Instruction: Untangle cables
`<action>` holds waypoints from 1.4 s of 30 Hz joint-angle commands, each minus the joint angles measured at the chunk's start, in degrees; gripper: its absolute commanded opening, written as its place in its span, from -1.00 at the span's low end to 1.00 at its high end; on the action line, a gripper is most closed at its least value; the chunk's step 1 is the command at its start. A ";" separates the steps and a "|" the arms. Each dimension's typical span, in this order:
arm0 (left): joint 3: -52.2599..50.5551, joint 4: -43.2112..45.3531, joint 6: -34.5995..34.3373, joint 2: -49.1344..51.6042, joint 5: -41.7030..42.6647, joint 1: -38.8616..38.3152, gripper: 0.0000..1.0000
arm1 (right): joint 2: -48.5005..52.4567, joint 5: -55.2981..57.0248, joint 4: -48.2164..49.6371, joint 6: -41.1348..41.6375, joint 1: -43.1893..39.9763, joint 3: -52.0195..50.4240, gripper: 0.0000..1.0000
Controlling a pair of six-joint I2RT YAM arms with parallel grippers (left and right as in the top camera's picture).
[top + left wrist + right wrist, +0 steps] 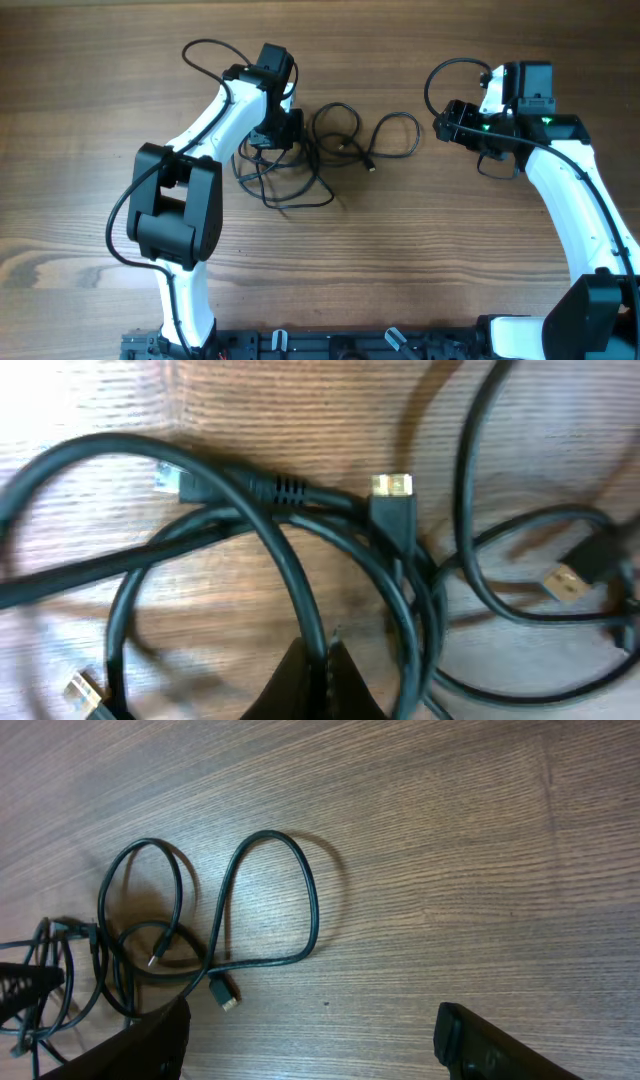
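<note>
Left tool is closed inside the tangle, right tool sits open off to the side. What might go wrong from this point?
1. The left tool grips one strand of the cables where several cross, so pulling may tighten the knot or drag the bundle.
2. The gold plug lies against crossing strands and may snag.
3. The right tool holds nothing, so the far loop is unanchored.

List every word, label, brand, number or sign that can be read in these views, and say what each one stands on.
None: no text can be read in any view. The cables, their plugs, the wooden table and the robot arms show no legible print, label or number.
</note>
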 commanded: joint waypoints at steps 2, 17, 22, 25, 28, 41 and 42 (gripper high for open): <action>10.71 -4.24 -0.74 -10.34 -0.28 0.04 -0.92 | 0.81 0.74 0.61 -0.28 0.31 0.63 0.62; 16.00 3.85 -7.56 -41.59 5.22 -0.04 -0.92 | -2.08 -13.27 4.44 -0.35 0.35 0.70 0.34; 16.00 7.54 -14.56 -42.75 8.00 -0.04 -0.92 | -6.73 -24.33 8.96 0.39 1.38 0.70 0.36; 16.00 9.22 -14.86 -42.64 14.34 -0.04 -0.92 | -7.23 -24.76 10.60 4.50 5.60 0.68 0.36; 16.00 10.64 -17.81 -42.64 16.94 -0.04 -0.92 | -7.19 -23.28 14.53 8.96 11.63 0.68 0.37; 15.98 11.47 -22.49 -42.64 18.53 -0.04 -0.92 | -0.22 -13.38 21.22 31.47 25.83 0.68 0.07; 15.98 11.34 -22.47 -42.64 18.51 -0.04 -0.92 | 0.59 -13.60 22.01 31.89 26.05 0.68 0.05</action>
